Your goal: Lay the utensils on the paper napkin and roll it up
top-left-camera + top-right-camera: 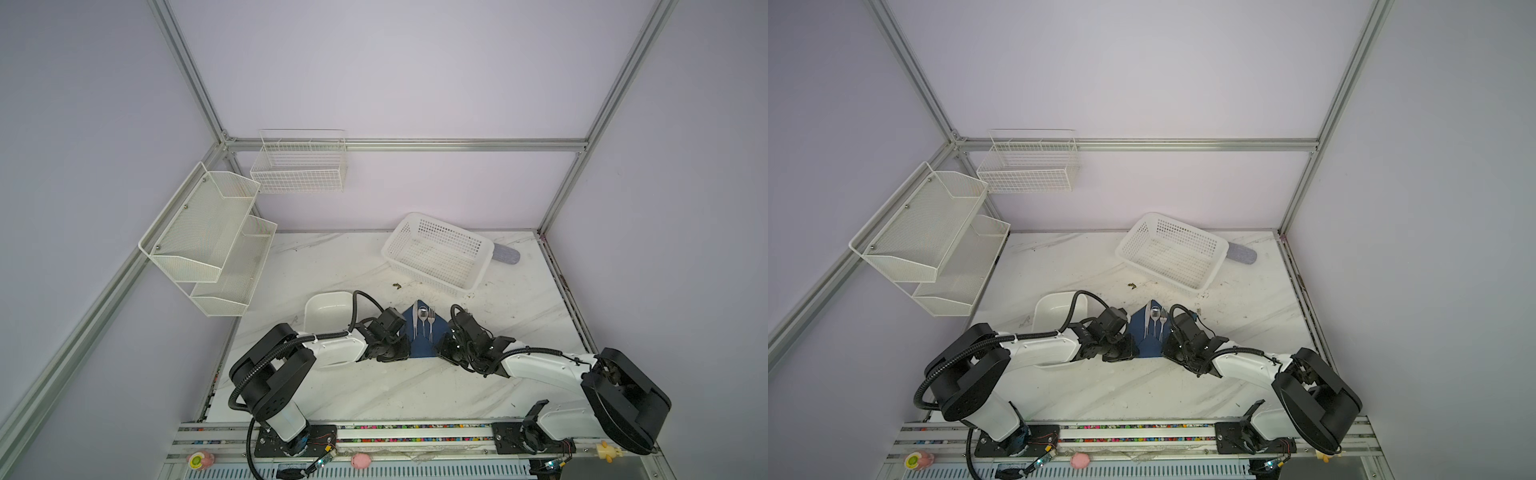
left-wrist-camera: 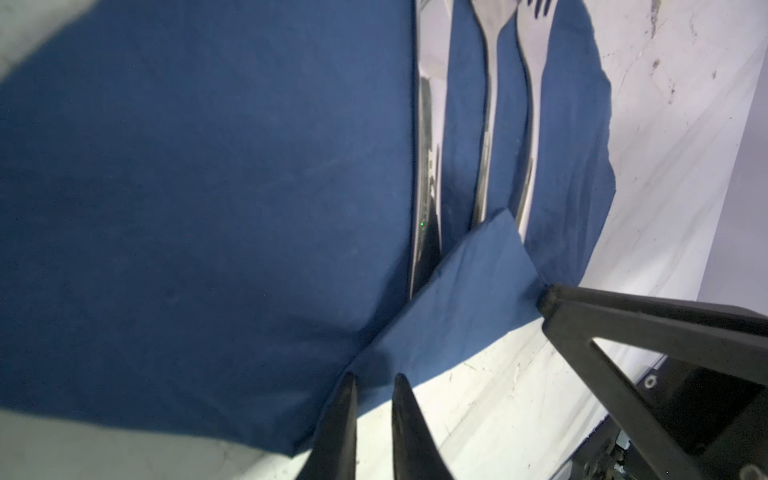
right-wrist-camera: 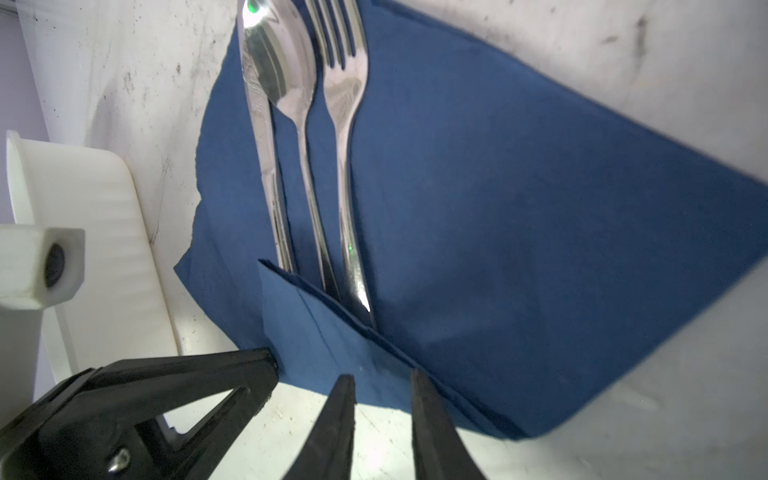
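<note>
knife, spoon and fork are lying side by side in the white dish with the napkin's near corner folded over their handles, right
Not in the white dish: the knife, spoon and fork lie side by side on the blue napkin, as both top views show. The near corner is indeed folded over their handles.

I read the utensils [image 3: 291, 83] as mirror-polished metal, the paper napkin [image 3: 498, 208] as matt, faintly fibrous paper, the tabletop [image 1: 395, 386] as smooth, scuffed marble-look laminate, and the dish [image 1: 328, 309] as glossy white.
</note>
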Action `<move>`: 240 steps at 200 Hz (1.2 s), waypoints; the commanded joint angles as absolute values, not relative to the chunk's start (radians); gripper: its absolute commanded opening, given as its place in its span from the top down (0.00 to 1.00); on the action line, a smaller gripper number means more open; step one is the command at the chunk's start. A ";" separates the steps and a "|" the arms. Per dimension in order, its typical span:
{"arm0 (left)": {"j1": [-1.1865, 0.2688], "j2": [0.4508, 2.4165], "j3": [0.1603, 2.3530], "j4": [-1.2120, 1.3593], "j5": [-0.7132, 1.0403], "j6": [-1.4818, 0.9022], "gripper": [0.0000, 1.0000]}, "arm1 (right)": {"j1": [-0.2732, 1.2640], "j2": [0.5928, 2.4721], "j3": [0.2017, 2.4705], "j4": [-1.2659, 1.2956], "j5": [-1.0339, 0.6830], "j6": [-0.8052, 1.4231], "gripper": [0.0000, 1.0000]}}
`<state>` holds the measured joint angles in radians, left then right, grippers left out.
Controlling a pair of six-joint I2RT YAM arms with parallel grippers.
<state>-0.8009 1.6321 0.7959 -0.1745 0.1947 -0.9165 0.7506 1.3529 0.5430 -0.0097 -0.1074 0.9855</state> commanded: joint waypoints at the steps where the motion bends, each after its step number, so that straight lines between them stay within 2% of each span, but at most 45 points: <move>1: -0.805 1.634 0.755 -0.199 0.180 -0.922 0.82 | 0.747 1.304 0.580 -0.082 -0.061 0.983 0.71; 56: -0.805 1.616 0.750 -0.199 0.178 -0.920 0.82 | 0.748 1.296 0.601 -0.142 -0.082 0.948 0.73; 112: -0.805 1.623 0.754 -0.199 0.181 -0.919 0.82 | 0.752 1.368 0.626 -0.134 -0.111 0.905 0.84; 178: -0.806 1.599 0.747 -0.226 0.167 -0.917 0.81 | 0.751 1.464 0.602 -0.169 -0.048 0.932 0.84; 240: -0.799 1.566 0.712 -0.288 0.151 -0.920 0.81 | 0.752 1.444 0.589 -0.183 -0.029 0.931 0.84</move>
<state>-0.8009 1.5997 0.7776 -0.2142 0.1799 -0.9165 0.7528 1.4399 0.6113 -0.1081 -0.0875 0.9291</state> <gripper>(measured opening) 0.186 0.158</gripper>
